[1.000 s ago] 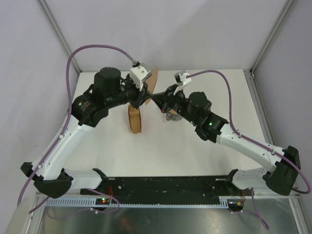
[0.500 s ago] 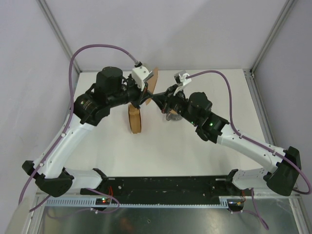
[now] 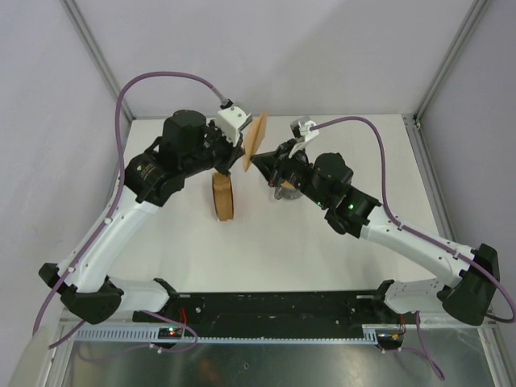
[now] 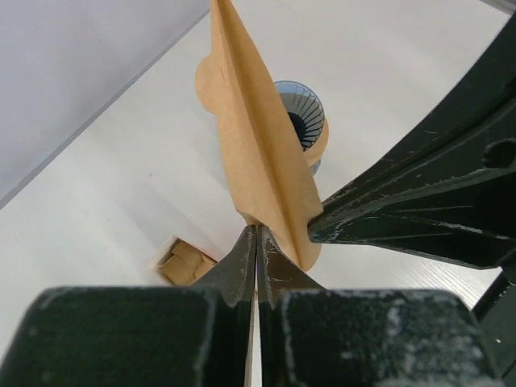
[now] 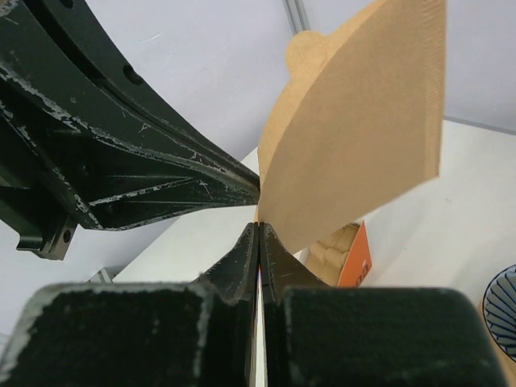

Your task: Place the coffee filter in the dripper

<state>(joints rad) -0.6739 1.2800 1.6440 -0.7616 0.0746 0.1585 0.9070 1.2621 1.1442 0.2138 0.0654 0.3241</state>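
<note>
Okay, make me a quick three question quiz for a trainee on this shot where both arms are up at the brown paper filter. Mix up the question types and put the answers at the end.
1. Multiple choice: the left gripper and the right gripper meet at the coffee filter. Which of them pinch it? A) left only B) right only C) both
2. Fill in: in the top view, the upright stack of filters stands to the ___ of the dripper.
3. True or false: the coffee filter already sits in the dripper.

Key: 1 C. 2 left. 3 false; it is held up in the air, clear of the dripper.
</note>
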